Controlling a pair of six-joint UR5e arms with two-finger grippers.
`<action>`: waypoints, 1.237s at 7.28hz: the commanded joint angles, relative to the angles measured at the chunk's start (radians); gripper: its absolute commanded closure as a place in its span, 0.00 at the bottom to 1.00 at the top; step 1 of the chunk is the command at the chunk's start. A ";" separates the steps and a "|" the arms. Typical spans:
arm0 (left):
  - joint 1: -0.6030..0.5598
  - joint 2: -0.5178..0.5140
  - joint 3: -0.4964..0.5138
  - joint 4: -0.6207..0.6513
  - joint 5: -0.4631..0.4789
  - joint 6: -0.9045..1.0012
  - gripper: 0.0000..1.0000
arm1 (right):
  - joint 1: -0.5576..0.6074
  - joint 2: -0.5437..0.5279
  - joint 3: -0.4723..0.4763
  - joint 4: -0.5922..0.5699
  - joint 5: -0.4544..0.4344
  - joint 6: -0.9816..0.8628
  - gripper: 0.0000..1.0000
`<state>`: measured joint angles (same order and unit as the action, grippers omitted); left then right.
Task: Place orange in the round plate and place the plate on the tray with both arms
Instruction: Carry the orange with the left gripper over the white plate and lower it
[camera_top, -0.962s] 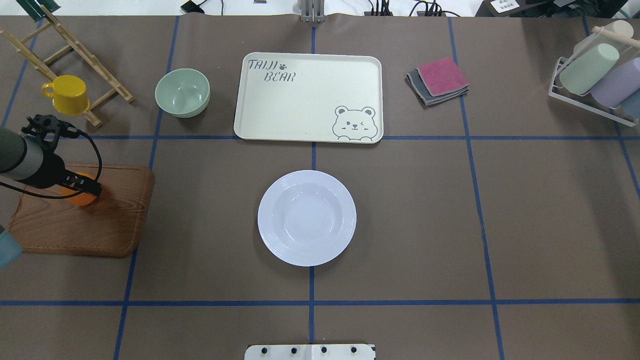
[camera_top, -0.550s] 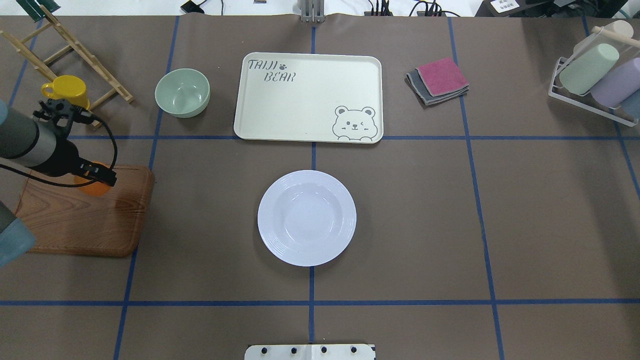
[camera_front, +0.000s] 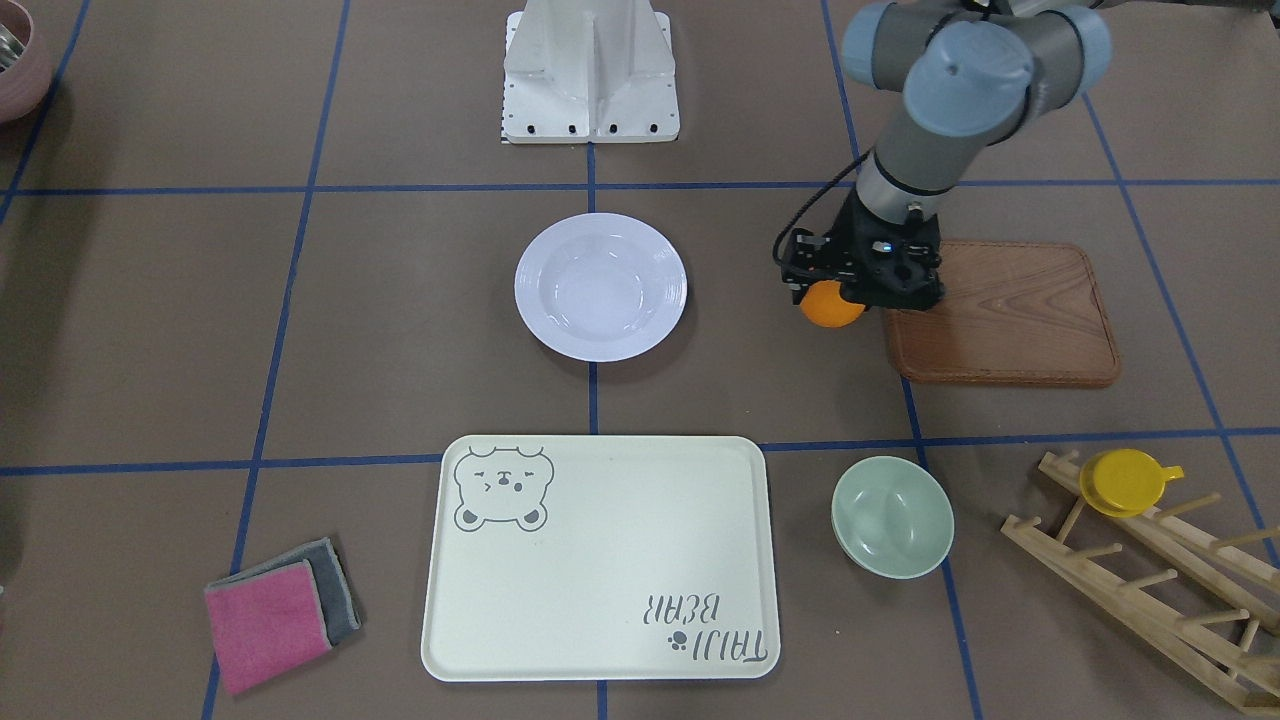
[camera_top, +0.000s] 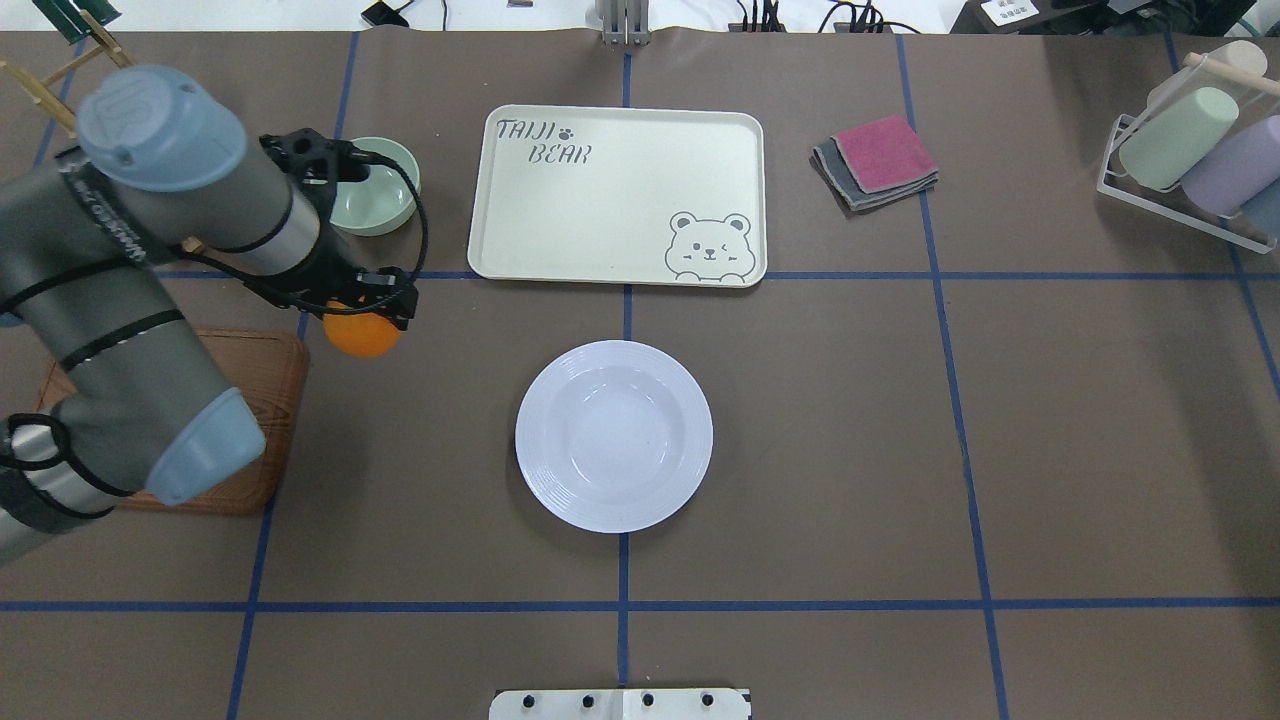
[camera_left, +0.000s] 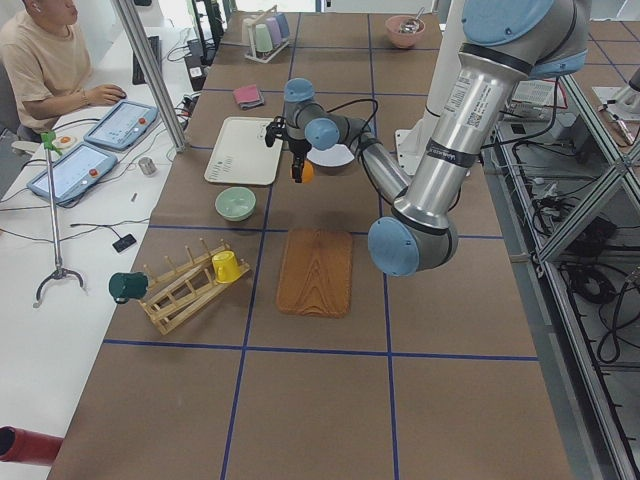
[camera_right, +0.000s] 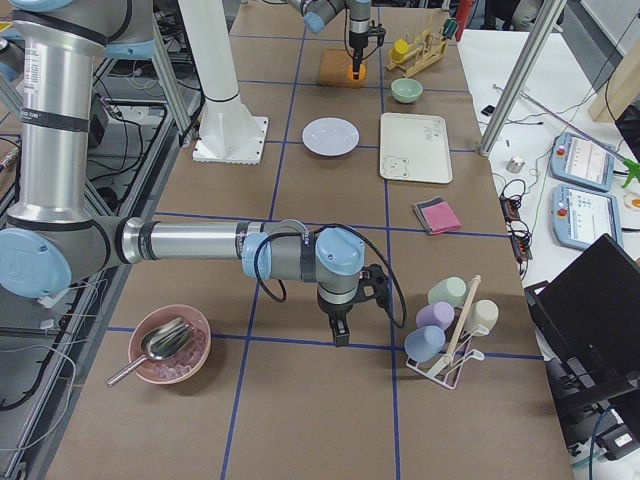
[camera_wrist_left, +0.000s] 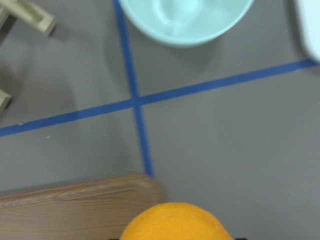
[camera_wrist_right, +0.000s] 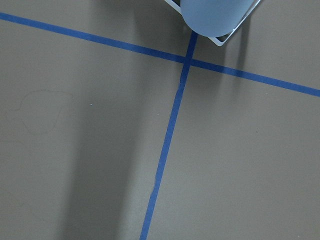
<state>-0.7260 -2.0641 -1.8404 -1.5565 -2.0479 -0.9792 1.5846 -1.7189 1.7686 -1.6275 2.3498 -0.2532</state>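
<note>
I am gripping the small round bright-orange fruit (camera_top: 362, 336) in my left gripper (camera_top: 372, 310), jaws closed on its sides, above the brown table (camera_top: 440, 400) just off the brown wooden board (camera_top: 272, 400). The glossy white round deep plate (camera_top: 613, 436) is lying empty well apart, the cream rectangular bear tray (camera_top: 615, 195) beyond it. The fruit is bulging below my jaws, so a quick swing could be rolling it out short of the plate. My right gripper (camera_right: 341, 330) is hanging far off; I cannot tell its opening.

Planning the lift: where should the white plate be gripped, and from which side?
Probably the wide rim of the plate, at two opposite points, coming low from left and right. It lies flat, so only its rim is free.
</note>
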 joint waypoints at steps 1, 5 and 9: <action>0.141 -0.169 0.123 0.006 0.117 -0.213 1.00 | 0.000 -0.001 -0.001 0.000 0.000 0.002 0.00; 0.299 -0.402 0.370 -0.011 0.225 -0.394 1.00 | 0.000 -0.001 -0.001 0.000 0.009 0.002 0.00; 0.303 -0.387 0.414 -0.067 0.233 -0.330 0.13 | 0.000 -0.001 0.000 0.000 0.012 0.002 0.00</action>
<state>-0.4231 -2.4582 -1.4326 -1.6164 -1.8205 -1.3385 1.5846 -1.7196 1.7673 -1.6276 2.3610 -0.2516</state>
